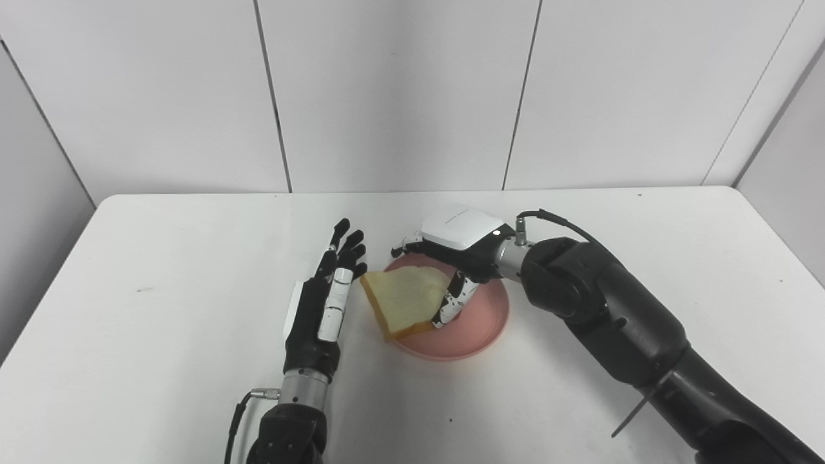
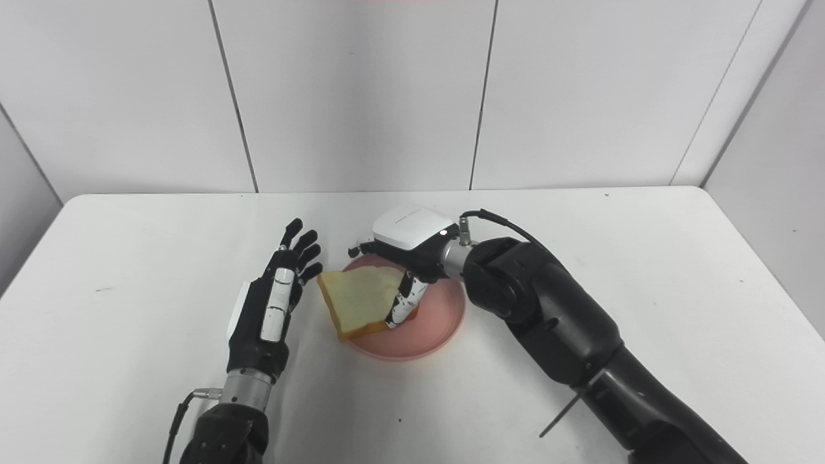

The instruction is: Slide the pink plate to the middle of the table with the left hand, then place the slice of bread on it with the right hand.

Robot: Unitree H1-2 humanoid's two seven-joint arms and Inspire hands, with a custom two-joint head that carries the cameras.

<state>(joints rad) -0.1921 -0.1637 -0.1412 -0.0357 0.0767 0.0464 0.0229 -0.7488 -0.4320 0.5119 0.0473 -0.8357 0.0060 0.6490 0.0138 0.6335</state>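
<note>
The pink plate (image 1: 480,325) lies near the middle of the white table. A slice of bread (image 1: 406,298) with a tan crust sits over the plate's left half, its left corner sticking out past the rim. My right hand (image 1: 459,243) reaches over the plate from the right and is shut on the bread; its thumb (image 1: 451,303) presses the slice's near edge, toward the right, and its fingers curl behind the far edge. Just left of the plate my left hand (image 1: 325,298) stands open on its edge, fingers straight and pointing away, close to the bread's corner and holding nothing.
The white table (image 1: 161,270) ends in a rounded far edge against grey wall panels (image 1: 399,96). My right forearm (image 1: 619,322) slants across the table's right front. A cable (image 1: 554,219) loops off the right wrist.
</note>
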